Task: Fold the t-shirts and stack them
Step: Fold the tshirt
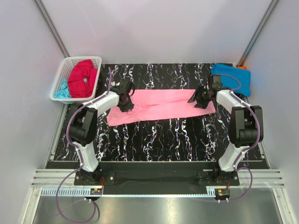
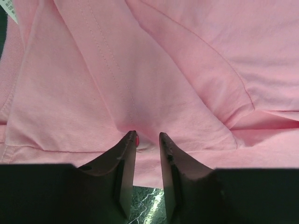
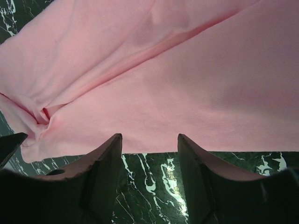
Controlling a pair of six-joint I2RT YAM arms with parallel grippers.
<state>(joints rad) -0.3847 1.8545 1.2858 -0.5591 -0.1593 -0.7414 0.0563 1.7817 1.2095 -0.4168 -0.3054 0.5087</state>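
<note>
Pink t-shirt (image 1: 161,106) lies flat on the counter (image 1: 163,140), folded into a strip. Its long axis runs left-right between the two arms. Left claw (image 2: 147,136) sits at the shirt's left end, the sleeve side. Its jaws are narrow and straddle the cloth edge, with a small ridge of pink between the tips; can't tell if it bites yet. Right claw (image 3: 149,138) is at the right end, jaws wide, tips just over the straight edge, holding nothing. The cloth spreads away ahead of it. Each arm is nearest its own end, so the next move likely needs both ends pinched and carried along the long axis to halve the strip. Blue t-shirt (image 1: 232,78), looks folded, sits at the far right corner. Red t-shirt (image 1: 81,77) is in the basket (image 1: 70,60), far left.
</note>
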